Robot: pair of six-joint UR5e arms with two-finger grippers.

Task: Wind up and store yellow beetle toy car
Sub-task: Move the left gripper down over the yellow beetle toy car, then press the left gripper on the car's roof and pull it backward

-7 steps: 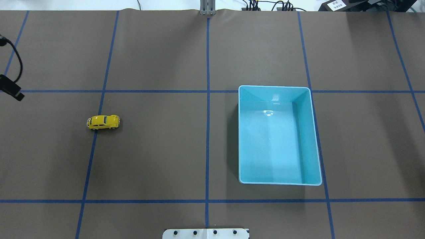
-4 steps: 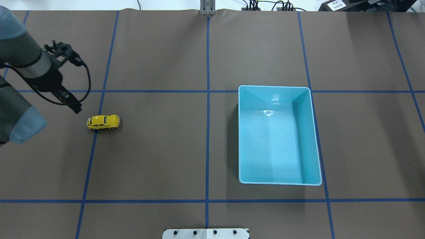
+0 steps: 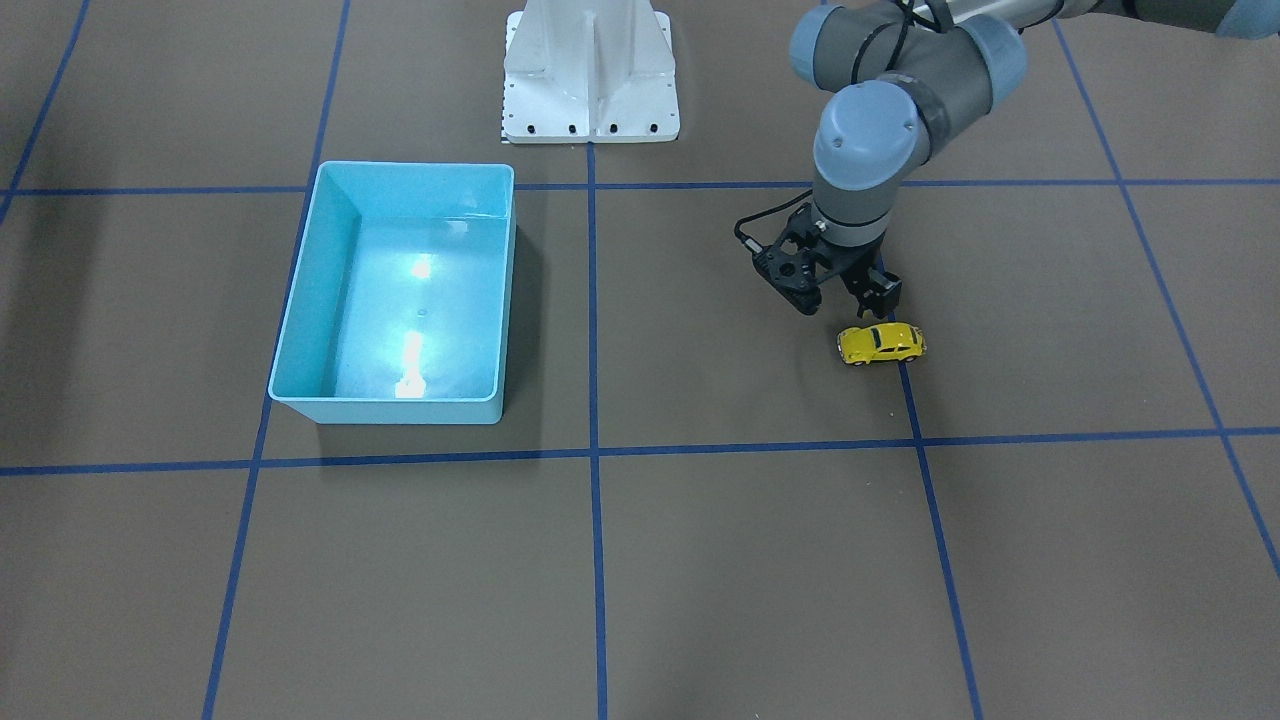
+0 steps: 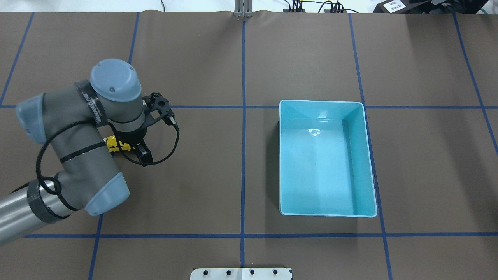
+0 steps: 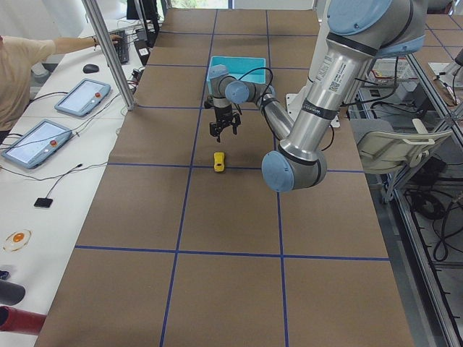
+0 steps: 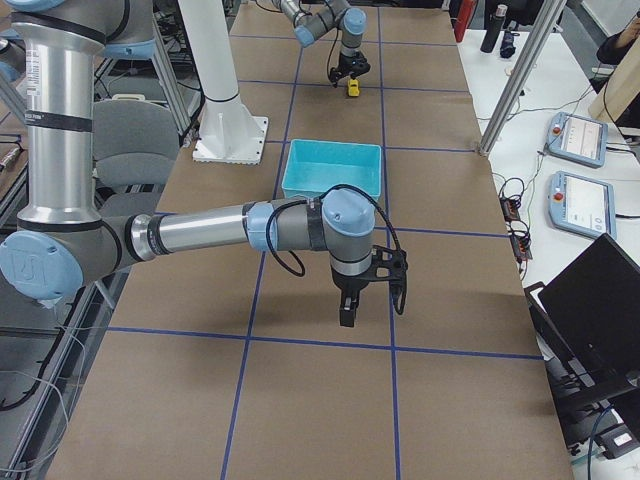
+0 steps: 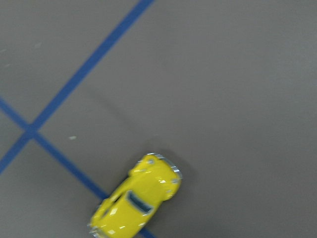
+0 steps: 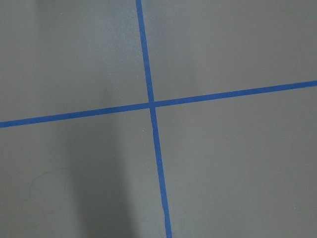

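Note:
The yellow beetle toy car (image 3: pixel 880 343) stands on the brown table on a blue tape line. My left gripper (image 3: pixel 845 300) hangs open just above it, on the robot's side of the car, and is not touching it. In the overhead view my left arm covers part of the car (image 4: pixel 114 144). In the left wrist view the car (image 7: pixel 136 203) lies at the bottom edge. My right gripper (image 6: pixel 372 292) shows only in the exterior right view, high over bare table. I cannot tell whether it is open or shut.
An empty turquoise bin (image 4: pixel 323 102) stands right of the centre line, far from the car; it also shows in the front-facing view (image 3: pixel 385 410). The white robot base (image 3: pixel 590 70) is at the table's near edge. Tablets (image 5: pixel 79 97) lie on a side table.
My left arm has swung in from the left edge and now hangs over the car. The car and the bin have not moved.

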